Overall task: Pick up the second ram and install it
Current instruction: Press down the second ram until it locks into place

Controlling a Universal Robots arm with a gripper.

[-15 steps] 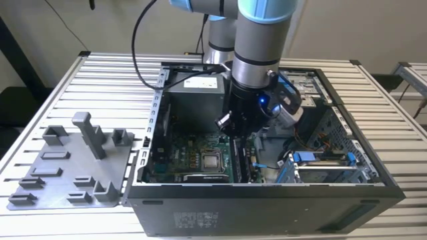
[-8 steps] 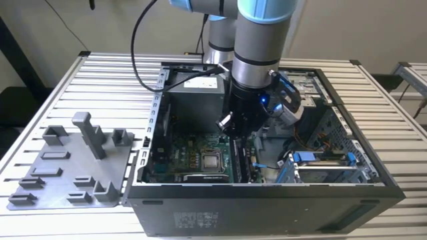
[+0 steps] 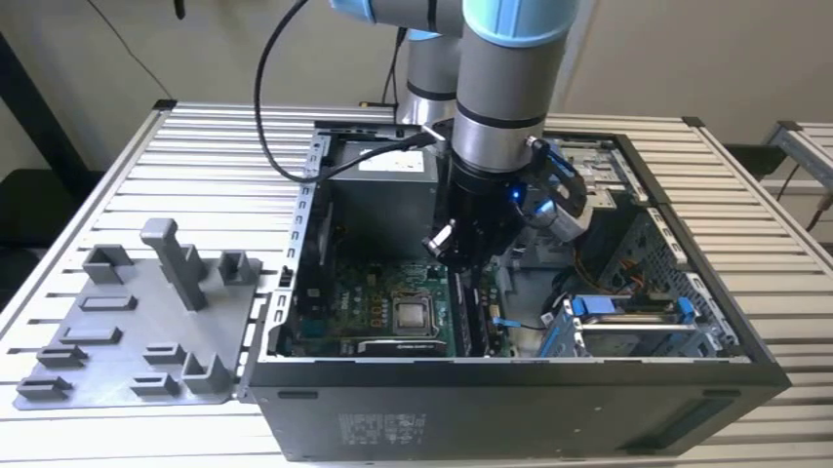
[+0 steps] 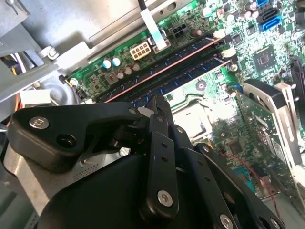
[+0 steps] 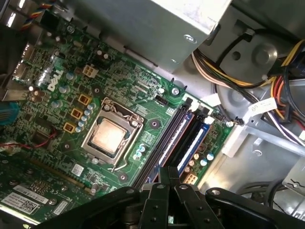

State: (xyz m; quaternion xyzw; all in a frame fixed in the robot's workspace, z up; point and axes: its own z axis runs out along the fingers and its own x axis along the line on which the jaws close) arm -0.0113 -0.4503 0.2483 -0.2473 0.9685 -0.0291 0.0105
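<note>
While reaching down into the open computer case (image 3: pixel 521 390) on the slatted tabletop (image 3: pixel 195 136), hangs close over the motherboard (image 5: pixel 62 71): black claw (image 3: pixel 450 255), just to one side of the processor socket (image 5: pixel 108 136). In both wrist views, shows the claw's fingers (image 5: pixel 167 172) drawn narrow, tips pressed together, with nothing seen between them. Lies just beside the processor socket, seated on edge in the second long slot from it: second ram (image 5: pixel 172 137), thin, with a pale reddish line along its top edge. Sits almost directly under the claw tips; cannot tell whether touching. Runs parallel, one step farther from the socket: blue slot (image 5: pixel 193 143). Bundles beyond the slots, away from the socket: coloured cables (image 5: pixel 281 95). Rests outside the case, well apart from the socket: grey holder tray (image 3: pixel 131 331).
</note>
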